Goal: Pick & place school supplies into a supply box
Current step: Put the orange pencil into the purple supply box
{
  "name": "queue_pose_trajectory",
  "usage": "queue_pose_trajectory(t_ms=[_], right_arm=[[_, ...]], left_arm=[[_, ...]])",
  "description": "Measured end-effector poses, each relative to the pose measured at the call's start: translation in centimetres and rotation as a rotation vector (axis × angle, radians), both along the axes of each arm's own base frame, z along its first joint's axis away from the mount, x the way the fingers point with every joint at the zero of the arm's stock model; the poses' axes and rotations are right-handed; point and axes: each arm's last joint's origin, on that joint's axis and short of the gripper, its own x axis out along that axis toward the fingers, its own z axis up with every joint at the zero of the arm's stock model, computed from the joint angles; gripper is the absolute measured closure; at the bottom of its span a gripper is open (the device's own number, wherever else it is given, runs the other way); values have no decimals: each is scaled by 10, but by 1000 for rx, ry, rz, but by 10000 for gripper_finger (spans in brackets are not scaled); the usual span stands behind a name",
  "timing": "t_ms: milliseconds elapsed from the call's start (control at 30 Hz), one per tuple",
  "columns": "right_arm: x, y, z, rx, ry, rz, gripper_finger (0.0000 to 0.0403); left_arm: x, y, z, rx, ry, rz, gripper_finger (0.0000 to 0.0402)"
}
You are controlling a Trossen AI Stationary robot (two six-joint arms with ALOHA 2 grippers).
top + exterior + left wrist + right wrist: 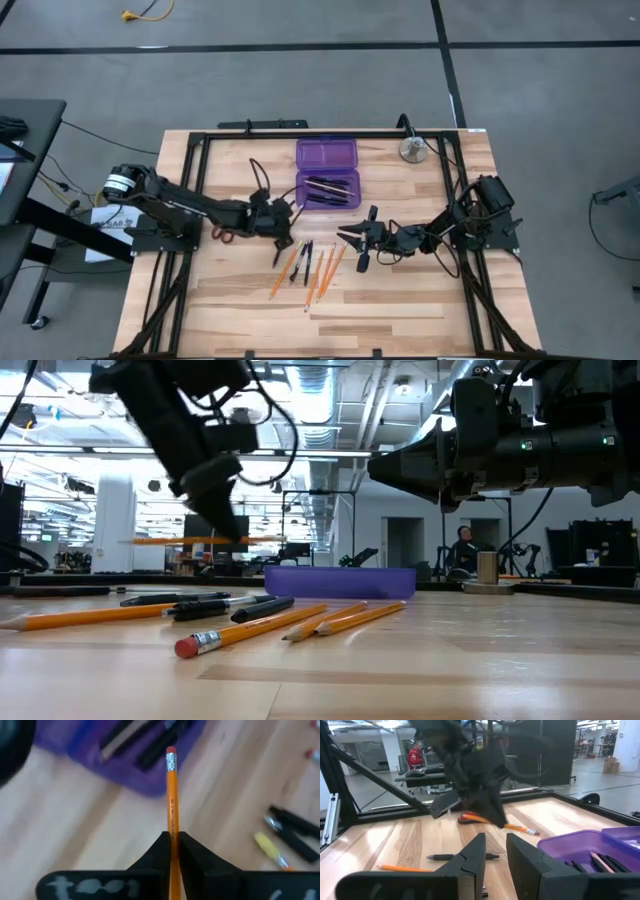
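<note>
My left gripper (289, 227) hovers over the table just near of the purple supply box (327, 172), shut on an orange pencil (190, 540). The box lies open; its near half (328, 190) holds dark pens and a pale pencil. Several orange pencils (320, 272) and black pens (303, 262) lie flat on the wood between the arms. Red-handled scissors (222, 235) lie under the left arm. My right gripper (496, 847) is open, high over the table right of the loose pencils, touching nothing. My left gripper pinches the orange pencil on its shaft (172, 829) between the two fingers, which come from above, slanting down and lying across it. The pencil is lifted clear and level, and its eraser end (171, 753) sticks out toward the purple box.
A round silver metal object (412, 150) stands near the far right corner. A black frame (300, 133) runs along the table's far edge and down both sides. Bare wood lies toward the near edge (330, 325). People sit in the room beyond the table.
</note>
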Motion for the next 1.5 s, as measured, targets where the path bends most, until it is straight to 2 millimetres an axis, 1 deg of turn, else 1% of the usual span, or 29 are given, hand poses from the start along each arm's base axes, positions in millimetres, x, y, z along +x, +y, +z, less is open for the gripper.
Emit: queue_pose_trajectory(t_ms=[167,333,500,600,667,767,900,1000,1133,1200,1333,1500], right_arm=[[0,0,0,0,0,0,330],[0,0,0,-1,0,0,330],[0,0,0,-8,2,0,330],[0,0,0,-9,2,0,330],[0,0,0,-10,2,-1,330],[1,-2,-1,-12,9,-7,330],[2,-6,-1,-12,12,-21,330],[2,-5,-2,-14,18,-19,330],[2,-5,-2,-16,26,-13,330],[1,-4,-4,-20,37,-9,330],[0,1,-6,-29,63,11,330],[-1,3,-6,-28,59,18,330]], left_arm=[[12,19,15,75,-4,-30,393],[26,45,29,81,-59,-91,393],[35,76,39,1,-204,-192,393],[38,97,41,-71,-267,-212,393],[41,109,40,-109,-253,-203,393],[56,123,39,-130,-211,-210,393],[85,133,33,-132,-100,-256,393],[107,138,33,-134,-68,-264,392],[125,143,26,-151,-38,-262,388],[130,145,25,-148,-39,-260,387],[131,145,27,-140,-44,-259,382],[130,144,29,-101,-35,-214,368]])
